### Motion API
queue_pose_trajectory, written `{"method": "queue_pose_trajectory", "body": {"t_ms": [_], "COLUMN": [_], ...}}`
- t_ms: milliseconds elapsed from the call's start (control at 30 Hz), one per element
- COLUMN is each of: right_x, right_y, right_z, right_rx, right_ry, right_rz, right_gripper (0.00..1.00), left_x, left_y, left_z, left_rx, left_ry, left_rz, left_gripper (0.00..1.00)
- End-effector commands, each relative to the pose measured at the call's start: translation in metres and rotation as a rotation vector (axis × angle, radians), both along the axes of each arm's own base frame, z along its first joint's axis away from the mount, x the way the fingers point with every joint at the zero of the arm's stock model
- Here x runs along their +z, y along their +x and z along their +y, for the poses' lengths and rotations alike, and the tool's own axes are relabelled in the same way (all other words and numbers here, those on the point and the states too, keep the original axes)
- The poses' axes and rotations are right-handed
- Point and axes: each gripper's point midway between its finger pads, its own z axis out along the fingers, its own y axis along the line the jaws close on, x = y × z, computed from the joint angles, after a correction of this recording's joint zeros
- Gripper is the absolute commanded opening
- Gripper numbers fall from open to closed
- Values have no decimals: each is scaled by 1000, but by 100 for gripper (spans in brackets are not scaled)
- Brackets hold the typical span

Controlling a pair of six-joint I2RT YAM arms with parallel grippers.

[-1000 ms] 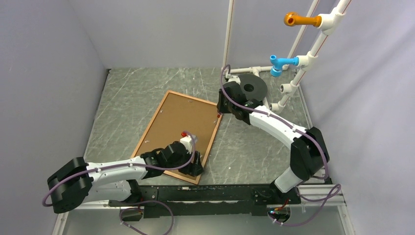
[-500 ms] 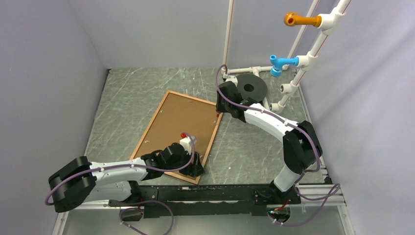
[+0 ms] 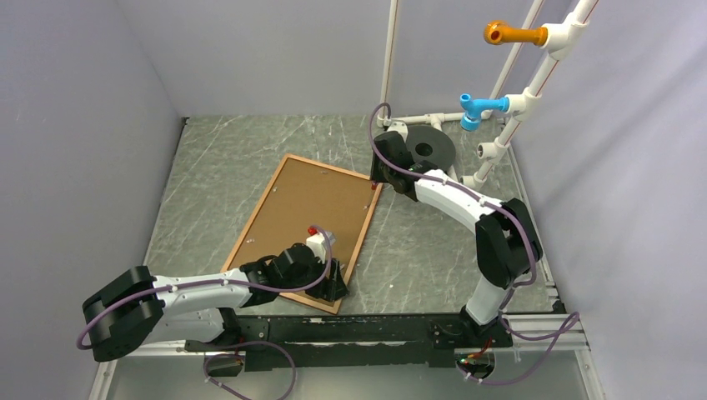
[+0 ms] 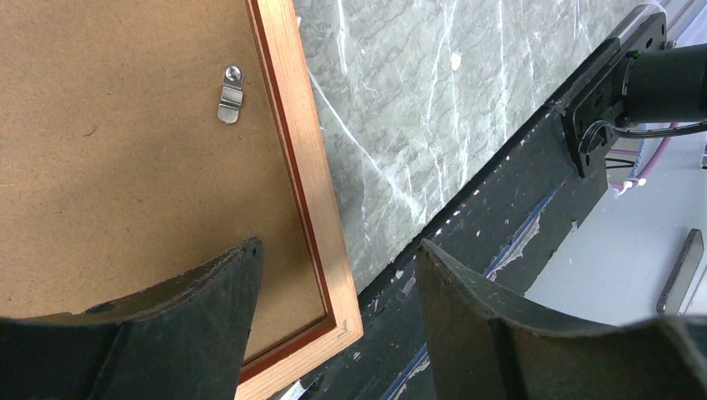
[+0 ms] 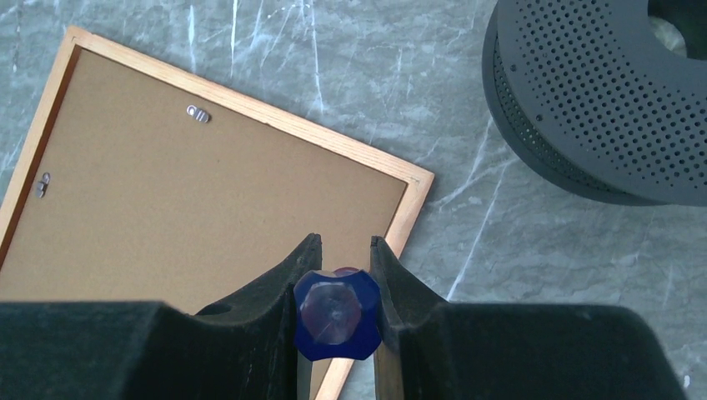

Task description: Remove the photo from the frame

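Left gripper (image 4: pixel 338 250), jaws wide and empty, hangs over the near corner of the thin-railed reddish-brown wooden frame (image 4: pixel 313 192), which lies face-down on the marbled grey table (image 4: pixel 400 100). The plain brown fibreboard backing (image 4: pixel 108 167), pinned by small metal clips (image 4: pixel 229 93), hides the photo. It is probably thin, slippery and bendable, best lifted by an edge. Farther off, the right gripper (image 5: pixel 343 242) pinches a blue faceted knob (image 5: pixel 336 315).

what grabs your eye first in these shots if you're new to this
A large wooden frame lies face down mid-table, its brown backing panel up. The right gripper, at the frame's far corner, has its jaws shut on a small blue faceted object; the left gripper hangs open over the near corner.
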Motion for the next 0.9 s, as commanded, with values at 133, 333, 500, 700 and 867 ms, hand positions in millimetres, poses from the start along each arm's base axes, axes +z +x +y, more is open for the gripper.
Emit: {"method": "queue_pose_trajectory", "body": {"t_ms": [133, 333, 500, 700, 867], "right_x": [13, 18, 42, 87, 61], "right_y": [20, 24, 27, 2, -61], "right_z": [4, 12, 13, -19, -53], "right_rx": [-4, 23, 30, 8, 20], "right_ry": [15, 96, 165, 84, -12], "right_rz": [-61, -57, -84, -137, 40], "right_gripper": [0, 0, 0, 0, 0], "left_x": [-9, -9, 0, 33, 58], "left_y": [-7, -7, -6, 15, 27], "left_z": [3, 3, 3, 1, -3], "left_rx": [-14, -18, -12, 41, 65], "left_ry": [21, 18, 15, 23, 18], "left_rz": [33, 38, 26, -57, -104], "left_gripper": [72, 72, 73, 74, 74]}}
